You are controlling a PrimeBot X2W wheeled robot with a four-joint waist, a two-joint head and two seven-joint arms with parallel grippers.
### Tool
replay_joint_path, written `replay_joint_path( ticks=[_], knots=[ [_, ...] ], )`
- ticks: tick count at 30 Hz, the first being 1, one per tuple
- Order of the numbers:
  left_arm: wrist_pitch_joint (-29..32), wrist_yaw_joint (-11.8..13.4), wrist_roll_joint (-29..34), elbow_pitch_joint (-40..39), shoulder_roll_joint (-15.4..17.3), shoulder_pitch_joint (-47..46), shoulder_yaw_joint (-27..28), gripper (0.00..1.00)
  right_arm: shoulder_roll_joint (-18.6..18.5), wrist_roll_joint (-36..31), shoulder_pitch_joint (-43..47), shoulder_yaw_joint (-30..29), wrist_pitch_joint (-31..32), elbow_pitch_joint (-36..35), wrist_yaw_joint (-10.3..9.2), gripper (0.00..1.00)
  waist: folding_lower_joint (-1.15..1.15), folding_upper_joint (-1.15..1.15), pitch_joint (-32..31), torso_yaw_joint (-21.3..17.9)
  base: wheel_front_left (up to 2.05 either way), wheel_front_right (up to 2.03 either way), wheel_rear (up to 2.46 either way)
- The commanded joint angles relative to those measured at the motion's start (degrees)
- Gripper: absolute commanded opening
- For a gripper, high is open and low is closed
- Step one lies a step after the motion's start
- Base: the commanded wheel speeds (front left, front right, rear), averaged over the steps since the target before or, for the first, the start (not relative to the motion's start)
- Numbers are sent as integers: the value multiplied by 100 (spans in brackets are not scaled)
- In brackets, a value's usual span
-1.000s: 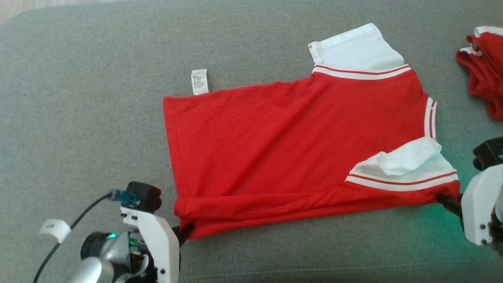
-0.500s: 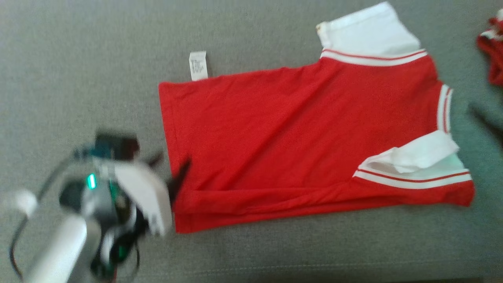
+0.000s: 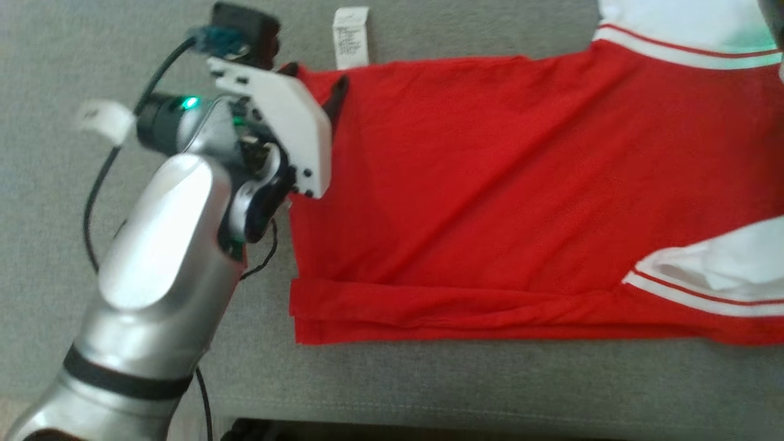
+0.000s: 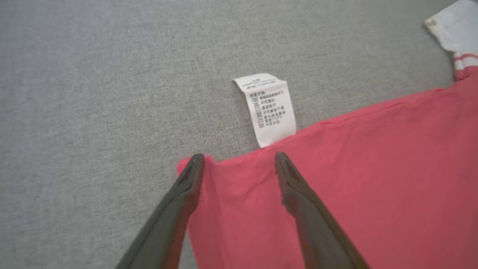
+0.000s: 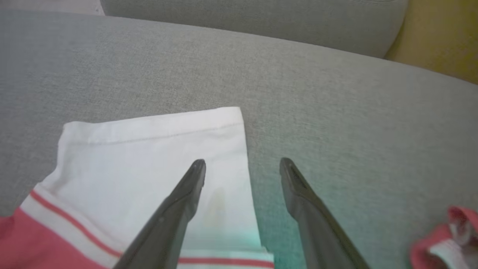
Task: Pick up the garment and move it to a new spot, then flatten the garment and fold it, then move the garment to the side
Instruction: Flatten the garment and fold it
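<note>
Straddling, jaws wide and empty, the far hem corner of the red knit shirt with white striped sleeves (image 3: 490,184), spread flat lengthwise left-to-right on the grey woven cushion (image 3: 429,392), with the left gripper (image 4: 239,158); likewise the edge of the far white sleeve (image 5: 149,149) with the right gripper (image 5: 241,162).

There is one flat red fabric shirt with white striped trim (image 3: 490,184) and one grey woven sofa seat (image 3: 429,386). The shirt has two white sleeves (image 3: 723,269) and one white printed care label (image 4: 270,108). One more garment, a crumpled red-and-white bundle (image 5: 444,243), makes two garments in all. Two grippers are counted, the left gripper (image 4: 239,157) and the right gripper (image 5: 242,161), each with two long dark fingers (image 4: 179,209). One black cable (image 3: 86,214) bears one white paper tag (image 3: 104,119).
</note>
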Motion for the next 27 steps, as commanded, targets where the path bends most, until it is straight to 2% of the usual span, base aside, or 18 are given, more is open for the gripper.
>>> replay_joint_path(
  ticks=[1,5,13,23,27],
  knots=[
    [-24,-28,81,-126,139,-173,164,100,-15,-37,-133,36,-55,-134,39,100,0,0,117,105,0,0,0],
    [-19,-144,78,173,34,-368,40,100,94,-161,-524,158,-251,456,39,100,0,0,170,148,0,0,0],
    [100,-238,94,402,129,-525,-42,100,162,-200,-1021,385,-310,1230,39,100,0,0,190,147,0,0,0],
    [426,-345,18,246,305,-498,-144,100,166,44,-1176,704,-324,1635,39,100,0,0,118,138,0,0,0],
    [521,-309,52,161,461,-485,-127,100,142,64,-1211,813,-382,1724,39,100,0,0,99,122,0,0,0]
  ],
)
